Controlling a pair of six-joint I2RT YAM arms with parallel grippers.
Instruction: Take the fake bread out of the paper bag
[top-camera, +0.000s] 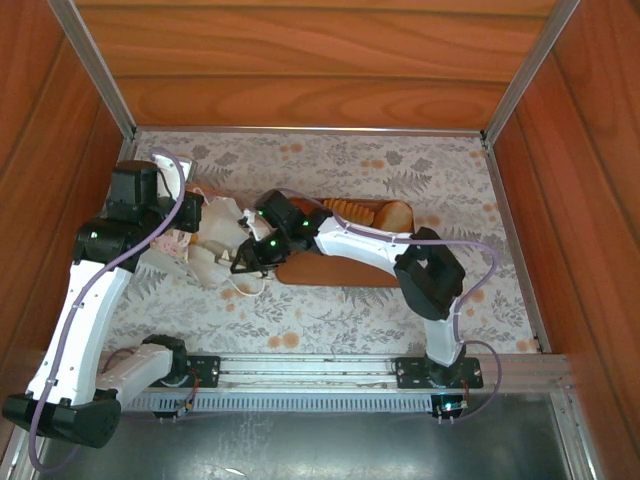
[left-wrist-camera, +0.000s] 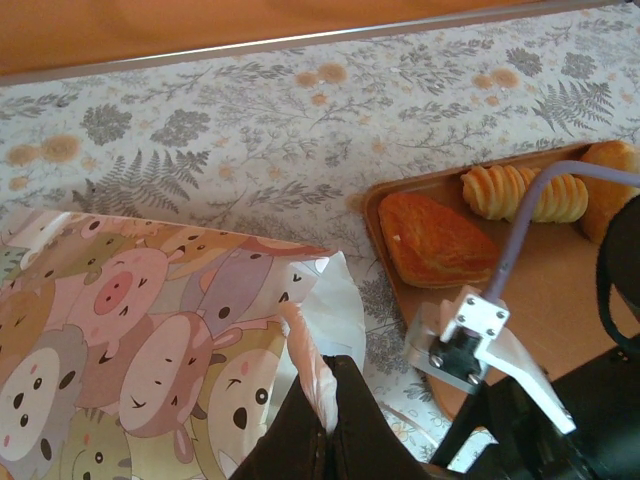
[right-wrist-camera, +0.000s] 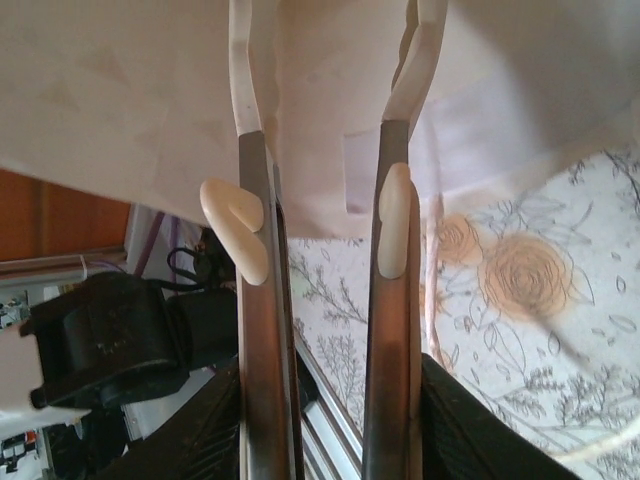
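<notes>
Paper bag (left-wrist-camera: 150, 330) rim in left pincer (left-wrist-camera: 322, 400) (right pincer (right-wrist-camera: 335, 40) half-parted, empty)

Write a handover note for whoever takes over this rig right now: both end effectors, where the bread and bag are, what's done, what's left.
Left end effector: shut, pinching the rim of the white paper bag with cartoon animal print.
Right end effector: open, nothing seen between its fingers, pointed at the bag's white paper.
Done: three pieces lie on the flat brown tray: a flat golden-brown toy pastry, a ridged roll, a round bun.
To do: the bag's inside is hidden; check it for more bread and take any out.
</notes>
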